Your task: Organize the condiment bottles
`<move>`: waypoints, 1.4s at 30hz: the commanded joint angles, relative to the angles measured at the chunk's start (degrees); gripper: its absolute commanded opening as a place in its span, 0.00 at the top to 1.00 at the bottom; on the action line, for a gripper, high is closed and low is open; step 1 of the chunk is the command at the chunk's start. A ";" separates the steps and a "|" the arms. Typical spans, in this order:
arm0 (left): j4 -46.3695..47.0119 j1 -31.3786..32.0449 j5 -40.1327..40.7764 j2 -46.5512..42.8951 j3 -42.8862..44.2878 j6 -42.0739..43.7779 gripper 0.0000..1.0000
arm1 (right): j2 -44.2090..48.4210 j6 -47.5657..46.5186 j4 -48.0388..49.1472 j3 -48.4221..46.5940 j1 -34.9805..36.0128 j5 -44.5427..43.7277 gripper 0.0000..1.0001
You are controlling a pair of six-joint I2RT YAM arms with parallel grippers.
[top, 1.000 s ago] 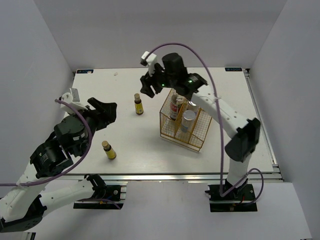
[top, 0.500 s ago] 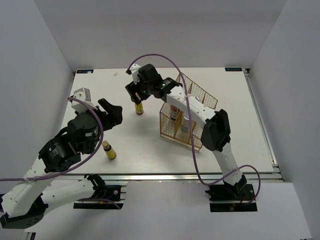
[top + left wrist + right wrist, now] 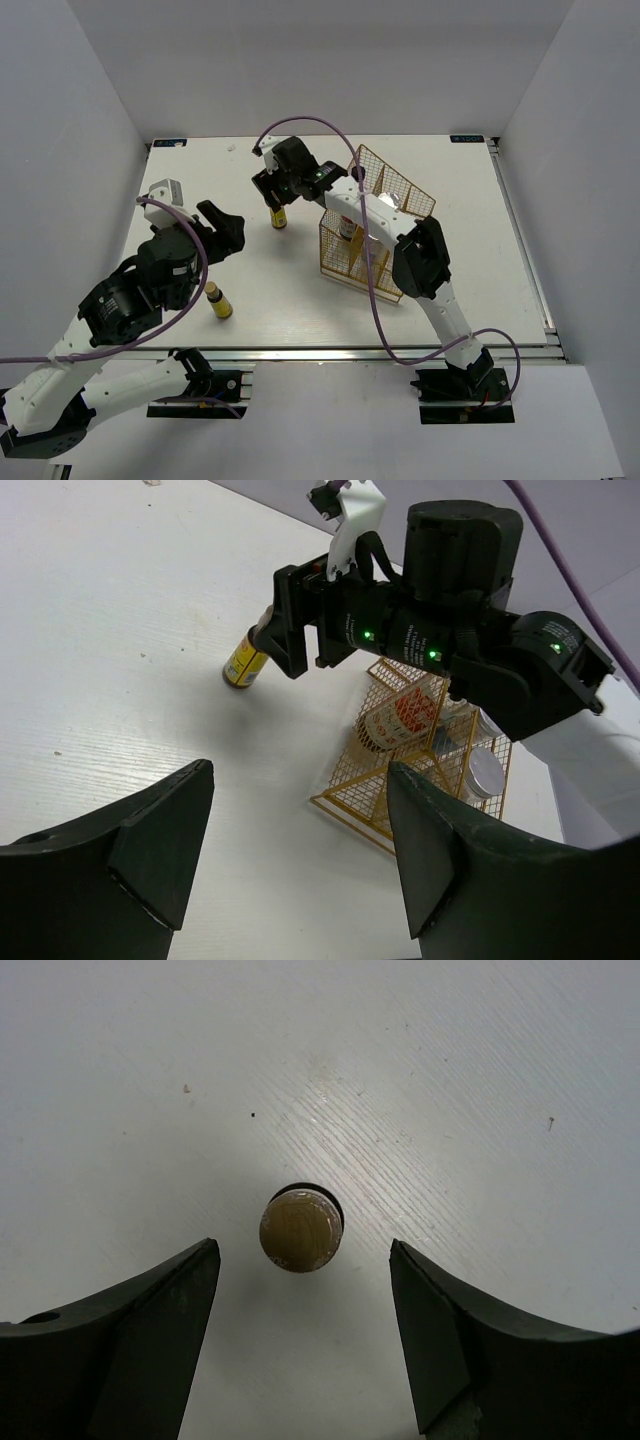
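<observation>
Amber-yellow, tan-capped bottle. Stands upright on white table, framed by right gripper spread wide, fingers at 9 and 3 o'clock, clear of the cap. Second amber bottle at 7 o'clock. Gold wire basket at 3 o'clock, holding red-label bottle and white cylinder. Left gripper gaping wide, empty.

Two amber-yellow bottles are out in the open. One stands right under the right gripper, between its spread fingers. The other stands near the wide-spread left gripper, on the side toward the arm bases. There is one gold wire basket just beside the right gripper. It holds one clear bottle with a red label and one white cylinder with a silver lid. Whether a second cylinder stands behind it cannot be told.
</observation>
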State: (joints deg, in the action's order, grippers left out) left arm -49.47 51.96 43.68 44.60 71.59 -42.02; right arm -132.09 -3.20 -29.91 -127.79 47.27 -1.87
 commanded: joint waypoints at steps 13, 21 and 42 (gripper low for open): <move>-2.21 0.07 -0.79 -0.48 -0.05 -1.57 0.20 | -3.17 0.39 6.71 -3.70 -0.68 -0.51 0.40; -2.29 0.07 -0.88 -0.48 -0.49 -1.75 0.19 | -2.82 -0.31 6.18 -3.78 -1.04 1.34 0.66; -5.81 0.07 -0.97 1.02 -1.89 -4.12 0.18 | 20.89 -0.93 8.21 -0.36 -2.26 22.52 1.00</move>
State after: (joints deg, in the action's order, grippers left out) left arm -53.84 51.96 42.63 45.39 69.97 -44.73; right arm -119.24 -4.89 -26.35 -126.50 45.41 15.25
